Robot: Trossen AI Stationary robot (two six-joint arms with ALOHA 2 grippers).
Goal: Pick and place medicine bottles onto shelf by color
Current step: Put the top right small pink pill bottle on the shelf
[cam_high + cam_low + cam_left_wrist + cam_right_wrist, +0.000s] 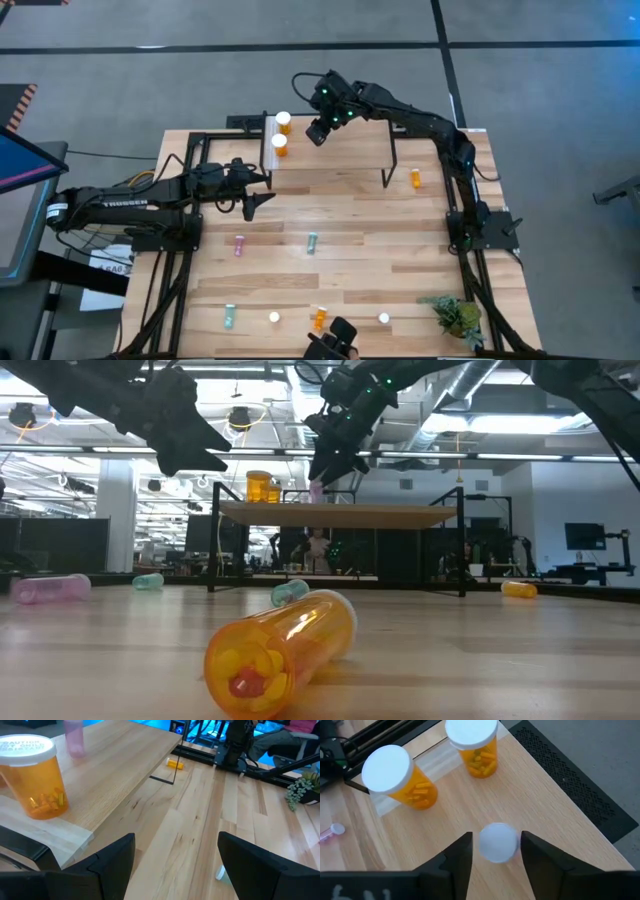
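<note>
My right gripper point(496, 851) sits over the shelf point(340, 150), fingers just apart either side of an upright white-capped pink bottle point(497, 842) on the wood; grip or clearance, can't tell. Just beyond: two wide orange bottles point(400, 777) by the whitish strip. Left gripper point(258, 200) spread, empty, beside the shelf. Other bottles lie on the table point(350, 270)

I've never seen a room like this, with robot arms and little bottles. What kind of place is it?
Probably a robotics lab in a big open workshop. Two dark arms work over a wooden table on a black metal frame. Behind it are bare ceiling pipes, strip lights and a screen on a desk.
</note>
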